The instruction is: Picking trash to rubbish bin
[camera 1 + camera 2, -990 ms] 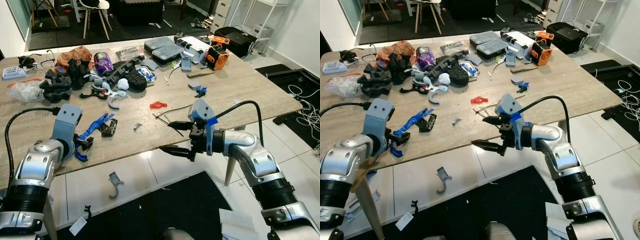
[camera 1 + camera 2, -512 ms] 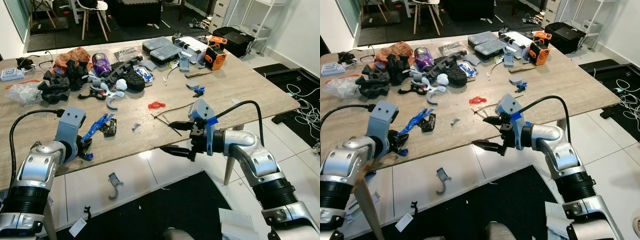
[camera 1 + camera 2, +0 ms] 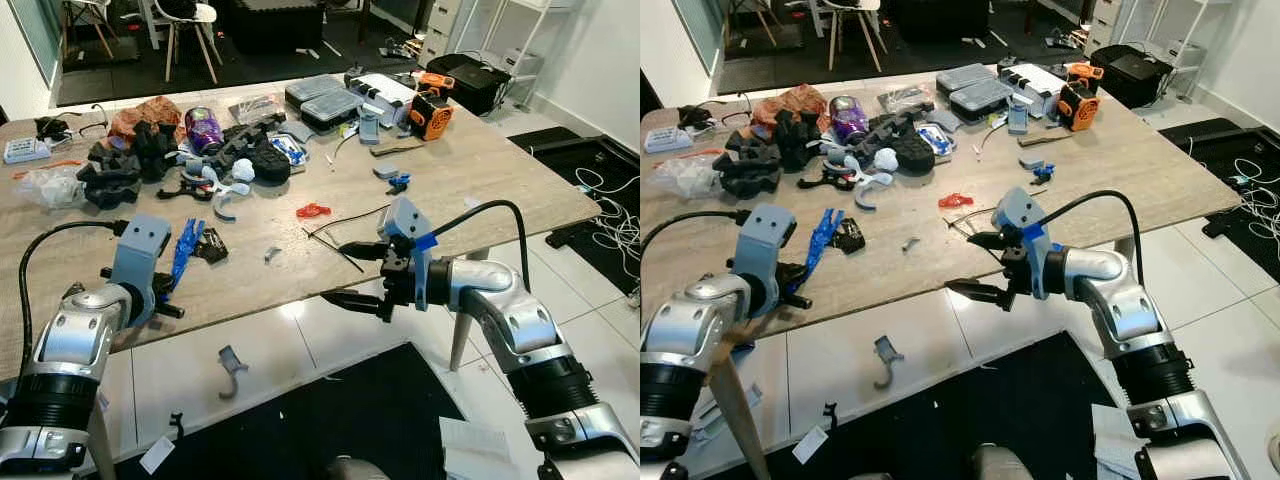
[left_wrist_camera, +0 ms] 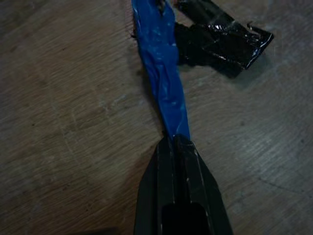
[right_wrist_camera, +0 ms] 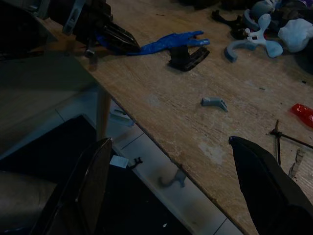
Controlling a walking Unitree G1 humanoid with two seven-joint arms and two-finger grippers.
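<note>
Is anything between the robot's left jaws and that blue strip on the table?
No. The left gripper has its jaws shut on the end of the blue strip, so nothing sits between them. A black plastic piece lies right beside the strip on the wooden table, but it is off to the side of the grip.

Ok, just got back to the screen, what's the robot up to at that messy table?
The left gripper is shut on one end of a blue strip that lies on the wooden table near its front edge, beside a small black piece. The right gripper hangs open at the table's front edge, near some thin black rods, holding nothing. Plenty of other clutter sits further back, and a grey hook lies on the floor under the table edge.
</note>
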